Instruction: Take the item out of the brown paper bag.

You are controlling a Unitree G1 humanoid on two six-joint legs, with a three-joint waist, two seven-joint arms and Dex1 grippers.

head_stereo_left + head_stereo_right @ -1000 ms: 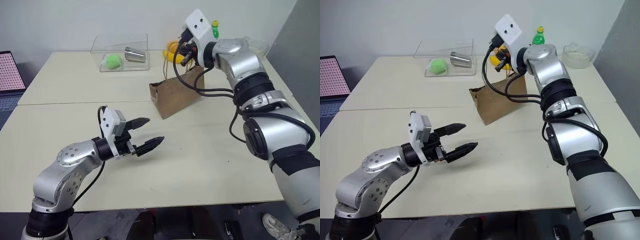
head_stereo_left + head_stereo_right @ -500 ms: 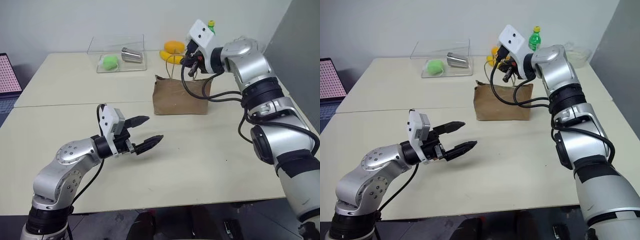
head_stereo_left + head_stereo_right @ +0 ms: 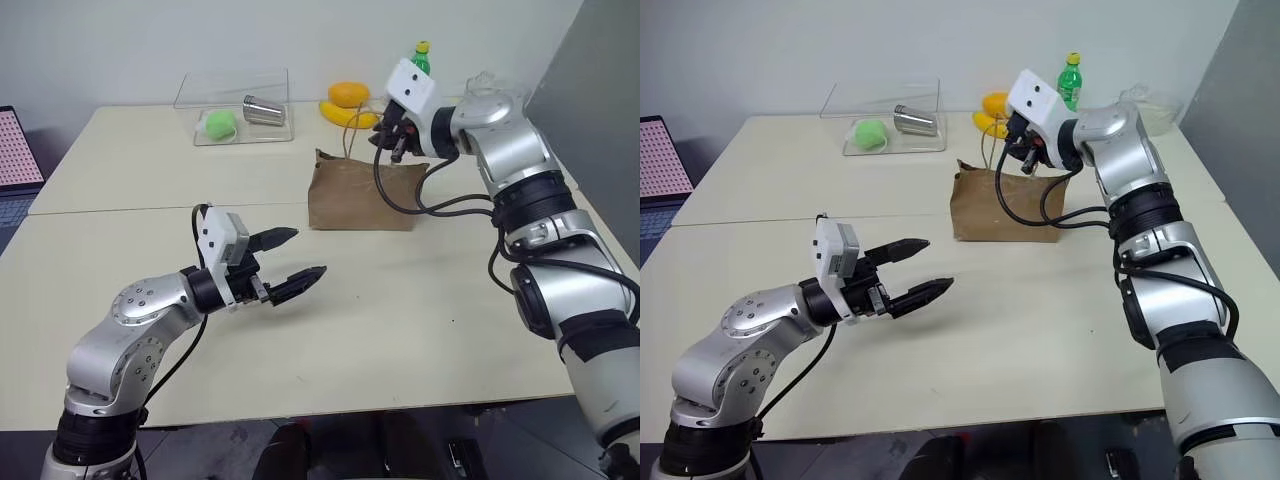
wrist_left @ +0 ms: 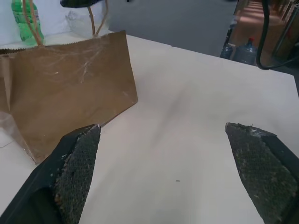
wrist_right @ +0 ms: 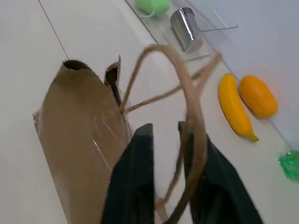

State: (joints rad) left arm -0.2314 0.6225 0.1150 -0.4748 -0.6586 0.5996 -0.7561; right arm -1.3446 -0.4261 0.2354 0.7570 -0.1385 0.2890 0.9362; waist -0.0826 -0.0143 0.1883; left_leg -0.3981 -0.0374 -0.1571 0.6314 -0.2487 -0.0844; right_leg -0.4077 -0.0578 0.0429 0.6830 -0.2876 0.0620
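The brown paper bag [image 3: 360, 192] stands upright on the far half of the table, its mouth pinched nearly shut. The item is hidden inside it. My right gripper [image 3: 393, 146] hovers over the bag's right top corner. In the right wrist view its fingers [image 5: 140, 158] are open by a narrow gap, and the beige cord handles [image 5: 187, 88] loop up past them and drape over one finger. My left gripper [image 3: 308, 253] is wide open with nothing in it, high over the near half of the table, pointing toward the bag [image 4: 60, 79].
Behind the bag lie a banana [image 3: 345, 113] and an orange fruit [image 3: 349, 93], with a green bottle [image 3: 422, 55] to their right. A clear box [image 3: 235, 100] at the back left holds a green ball [image 3: 219, 122] and a metal cup [image 3: 265, 110]. A laptop [image 3: 12, 150] sits at the far left.
The bag, hanging tilted from my right gripper a second ago, now stands flat on the table. That gripper sank to the right and its fingers parted. My left arm stayed put.
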